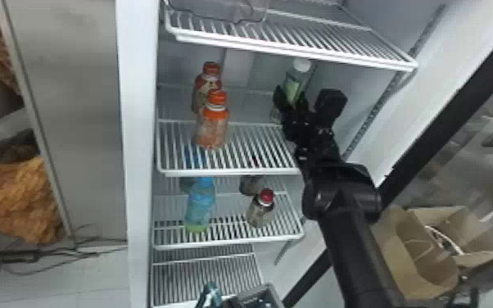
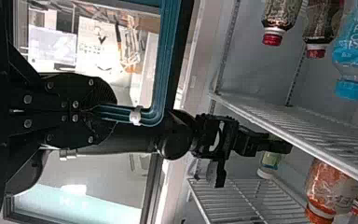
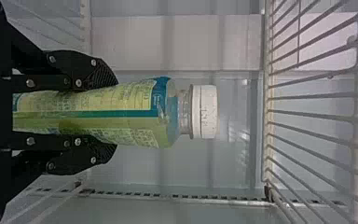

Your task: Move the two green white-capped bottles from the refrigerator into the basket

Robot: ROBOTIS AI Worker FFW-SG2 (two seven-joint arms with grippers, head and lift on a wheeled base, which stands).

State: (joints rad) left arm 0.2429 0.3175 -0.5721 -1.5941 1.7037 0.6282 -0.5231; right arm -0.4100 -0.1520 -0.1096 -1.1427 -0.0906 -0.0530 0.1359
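Observation:
In the head view my right gripper [image 1: 290, 102] is at the right part of the refrigerator's upper middle shelf, around a green white-capped bottle [image 1: 297, 80]. The right wrist view has both fingers of this gripper [image 3: 91, 112] shut against the sides of the bottle [image 3: 121, 112], its white cap free beyond them. My left gripper [image 2: 95, 109] is shut on the basket's teal handle [image 2: 156, 93]. Far off in the left wrist view are the right gripper [image 2: 272, 145] and the bottle [image 2: 270, 161]. A teal piece of the handle [image 1: 210, 294] rises at the head view's bottom edge.
Two orange-capped bottles [image 1: 213, 127] stand left on the same shelf [image 1: 225, 171]. Below are a blue bottle [image 1: 200, 204] and a red-capped one [image 1: 261, 209]. A wire shelf [image 1: 299, 51] runs above the right gripper. Cardboard boxes [image 1: 417, 262] lie at the right.

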